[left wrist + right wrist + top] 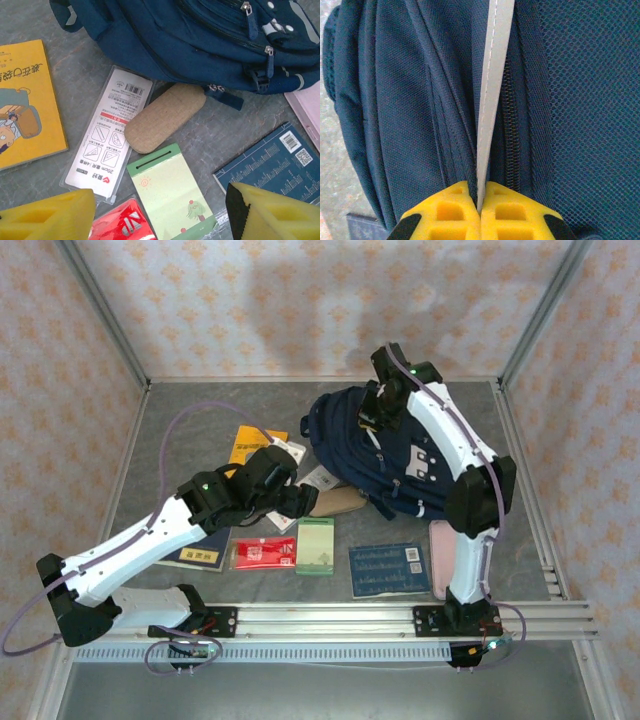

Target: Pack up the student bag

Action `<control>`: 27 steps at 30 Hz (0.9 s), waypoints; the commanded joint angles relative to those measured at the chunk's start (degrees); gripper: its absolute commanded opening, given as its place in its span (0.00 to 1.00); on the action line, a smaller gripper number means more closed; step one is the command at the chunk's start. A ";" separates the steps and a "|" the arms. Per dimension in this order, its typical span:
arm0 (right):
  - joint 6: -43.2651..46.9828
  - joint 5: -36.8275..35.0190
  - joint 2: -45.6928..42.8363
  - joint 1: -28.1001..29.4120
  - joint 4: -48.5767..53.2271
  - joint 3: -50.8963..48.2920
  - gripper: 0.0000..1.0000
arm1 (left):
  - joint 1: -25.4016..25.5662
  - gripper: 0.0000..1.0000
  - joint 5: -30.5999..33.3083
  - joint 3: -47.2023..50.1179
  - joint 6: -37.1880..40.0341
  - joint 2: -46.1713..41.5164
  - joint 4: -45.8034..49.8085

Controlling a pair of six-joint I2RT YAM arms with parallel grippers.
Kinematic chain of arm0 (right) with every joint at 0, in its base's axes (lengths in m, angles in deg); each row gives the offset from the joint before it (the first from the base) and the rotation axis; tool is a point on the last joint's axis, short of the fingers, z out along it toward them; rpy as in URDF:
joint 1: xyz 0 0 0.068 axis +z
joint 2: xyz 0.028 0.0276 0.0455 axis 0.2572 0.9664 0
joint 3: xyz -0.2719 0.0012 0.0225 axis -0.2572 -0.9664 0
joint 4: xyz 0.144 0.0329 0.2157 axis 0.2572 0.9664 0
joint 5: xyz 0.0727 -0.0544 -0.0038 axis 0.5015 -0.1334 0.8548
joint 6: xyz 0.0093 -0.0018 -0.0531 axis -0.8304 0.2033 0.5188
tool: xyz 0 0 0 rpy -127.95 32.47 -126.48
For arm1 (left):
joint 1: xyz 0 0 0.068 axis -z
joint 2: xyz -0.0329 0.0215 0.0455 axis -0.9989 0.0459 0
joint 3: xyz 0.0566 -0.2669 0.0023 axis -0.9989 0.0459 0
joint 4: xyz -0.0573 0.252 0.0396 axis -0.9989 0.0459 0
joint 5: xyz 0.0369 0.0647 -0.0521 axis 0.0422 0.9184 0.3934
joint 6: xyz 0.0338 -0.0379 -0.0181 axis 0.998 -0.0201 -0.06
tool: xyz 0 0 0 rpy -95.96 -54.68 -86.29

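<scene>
my top cam looks down on the whole table (280,405); both wrist cams share the bag (165,40), right one way closer.

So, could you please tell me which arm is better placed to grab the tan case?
Left: the left tool is open beside the tan case, while the right tool is shut on the grey strap of the student bag.

My corner: pinkish walls (300,300) with orange flower print on three sides, soft shadows on back one. Grey stone-look table (525,500). Metal posts (102,310) in corners, metal rail (330,618) along near edge.
</scene>
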State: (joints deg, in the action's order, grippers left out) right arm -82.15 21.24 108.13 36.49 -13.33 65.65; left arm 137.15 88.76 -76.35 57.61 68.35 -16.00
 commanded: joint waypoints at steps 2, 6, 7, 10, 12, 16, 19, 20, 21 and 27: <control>-2.85 4.61 -5.77 0.67 -3.93 -1.00 0.00 | 0.04 0.69 1.83 1.86 1.86 0.08 -5.29; -2.68 8.66 -6.80 0.65 -4.32 -2.13 0.00 | 0.14 0.66 -1.54 3.94 3.60 2.78 -9.78; -2.53 9.50 -7.16 0.70 -4.51 -2.32 0.00 | 0.06 0.66 -2.39 3.92 4.53 3.86 -10.66; -2.50 10.34 -7.78 0.65 -4.59 -2.37 0.00 | 0.07 0.67 -4.00 4.84 7.24 6.88 -14.46; -2.99 11.71 -7.55 0.65 -4.60 -2.02 0.00 | 0.06 0.67 -4.75 6.82 9.09 7.79 -18.74; -5.09 14.68 -7.21 0.63 -6.12 -1.95 0.00 | -0.01 0.58 -4.94 9.11 11.74 10.04 -24.20; -5.19 14.61 -6.44 0.65 -4.54 -0.15 0.00 | 0.02 0.55 -8.16 12.41 14.17 11.53 -29.74; -5.22 14.61 -6.17 0.66 -4.03 0.48 0.00 | -0.01 0.55 -9.18 13.98 14.94 11.58 -31.99; -5.47 14.92 -6.05 0.65 -3.81 0.95 0.00 | 0.02 0.55 -10.27 16.07 16.03 11.35 -35.09; -5.25 15.22 -6.18 0.67 -3.28 0.94 0.00 | -0.37 0.59 -10.41 25.92 20.66 9.24 -47.00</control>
State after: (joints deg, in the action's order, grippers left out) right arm -85.54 33.57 105.18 36.68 -16.66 63.57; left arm 137.15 79.17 -52.68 74.07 79.49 -54.14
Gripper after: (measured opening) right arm 0.049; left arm 0.589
